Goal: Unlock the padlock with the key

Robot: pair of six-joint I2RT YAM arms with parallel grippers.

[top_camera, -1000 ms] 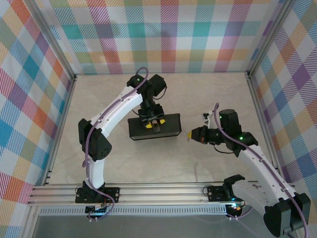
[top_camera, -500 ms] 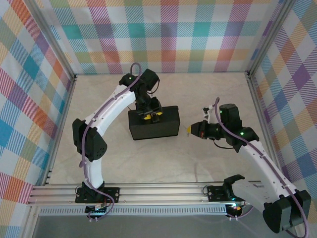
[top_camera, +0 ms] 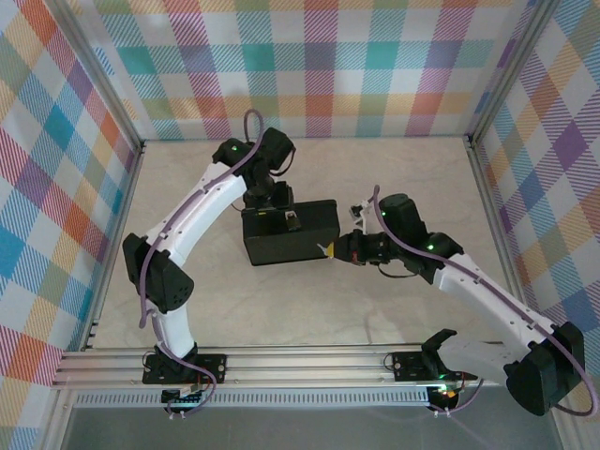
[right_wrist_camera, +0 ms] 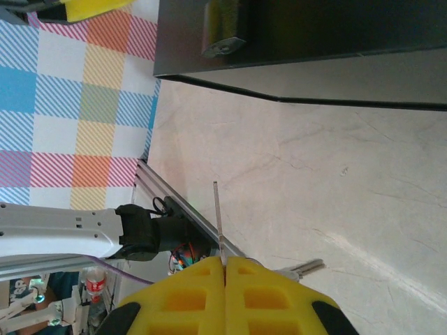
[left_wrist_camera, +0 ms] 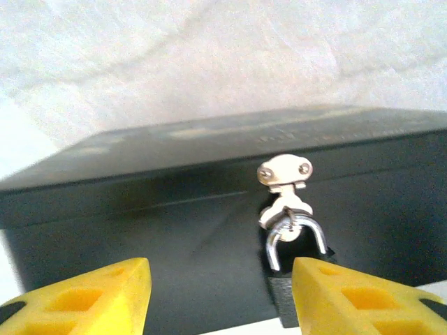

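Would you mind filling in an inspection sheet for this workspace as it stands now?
Surface: pale marbled tabletop.
Job's things: padlock hanging from the hasp on the dark box; key held in the right gripper.
Clutter: nothing seen.
Grippers: left gripper open, padlock just inside one finger; right gripper shut on the key, near the box's corner.
Cables: purple cable running along each arm.
Surroundings: plaid walls, aluminium rail.
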